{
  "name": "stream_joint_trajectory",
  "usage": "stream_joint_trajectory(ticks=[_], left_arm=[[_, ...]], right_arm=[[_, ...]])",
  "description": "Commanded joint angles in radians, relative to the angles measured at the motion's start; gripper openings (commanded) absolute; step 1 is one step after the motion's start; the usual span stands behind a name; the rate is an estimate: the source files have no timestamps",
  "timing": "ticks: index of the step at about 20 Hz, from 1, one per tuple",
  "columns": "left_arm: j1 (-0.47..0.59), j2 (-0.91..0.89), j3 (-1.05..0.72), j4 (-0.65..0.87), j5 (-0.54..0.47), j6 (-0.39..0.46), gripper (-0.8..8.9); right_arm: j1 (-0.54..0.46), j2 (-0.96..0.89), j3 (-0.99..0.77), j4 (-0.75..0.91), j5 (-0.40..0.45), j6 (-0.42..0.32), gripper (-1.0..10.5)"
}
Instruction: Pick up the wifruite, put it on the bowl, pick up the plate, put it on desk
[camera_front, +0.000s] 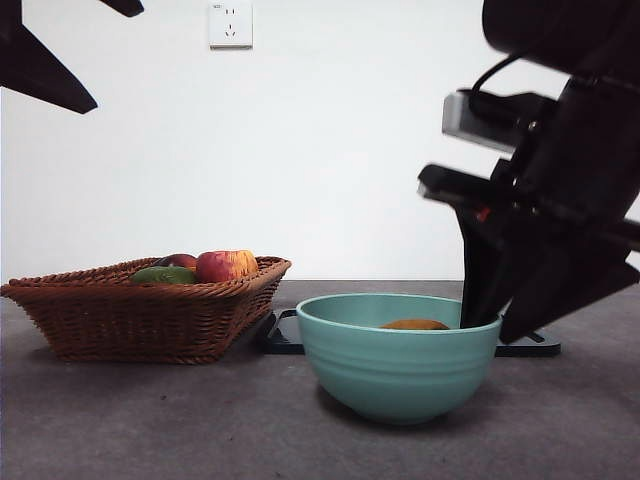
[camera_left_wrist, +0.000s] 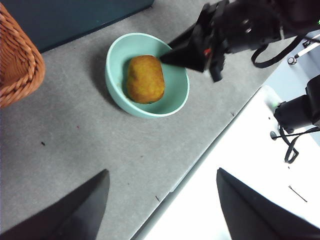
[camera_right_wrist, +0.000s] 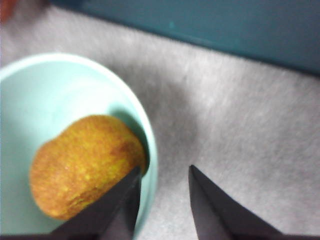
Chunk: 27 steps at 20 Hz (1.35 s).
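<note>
A brown wicker basket (camera_front: 150, 310) at the left holds a red-yellow apple (camera_front: 226, 265) and a green fruit (camera_front: 163, 275), with a white wall socket (camera_front: 230, 24) high behind it.

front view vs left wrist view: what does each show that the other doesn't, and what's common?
Front only: the wall socket, the apple and green fruit in the basket, and a black tray behind the bowl.
Left wrist only: the near desk edge and the whole brown fruit.
Both: bowl holding the fruit, basket, the left gripper, jaws apart, and the right gripper at the bowl's rim.
</note>
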Motion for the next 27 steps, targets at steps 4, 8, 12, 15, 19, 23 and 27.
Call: stream_joint_trajectory(ticks=[4,8,12,15,19,23,27], left_arm=[[-0.006,0.005,0.006,0.008,0.005,0.019,3.44],[-0.006,0.005,0.006,0.008,0.005,0.019,3.44],[-0.006,0.005,0.006,0.01,0.004,0.019,3.44],[-0.006,0.005,0.006,0.01,0.004,0.019,3.44],[-0.006,0.005,0.006,0.013,0.004,0.019,3.44],[-0.006,0.005,0.006,0.015,0.004,0.019,3.44],[-0.006,0.005,0.006,0.014,0.004,0.019,3.44]], right_arm=[[0.031,0.043,0.006,0.05,0.003,0.01,0.2],[0.037,0.042,0.007,0.068,-0.011,0.011,0.1],[0.036,0.033,0.035,0.068,-0.016,0.01,0.1],[0.032,0.033,0.106,0.048,-0.022,0.0,0.1],[-0.023,0.042,0.224,0.004,-0.022,-0.052,0.1],[-0.116,0.074,0.343,-0.039,-0.022,-0.116,0.1],[-0.213,0.193,0.471,-0.055,-0.023,-0.164,0.1]])
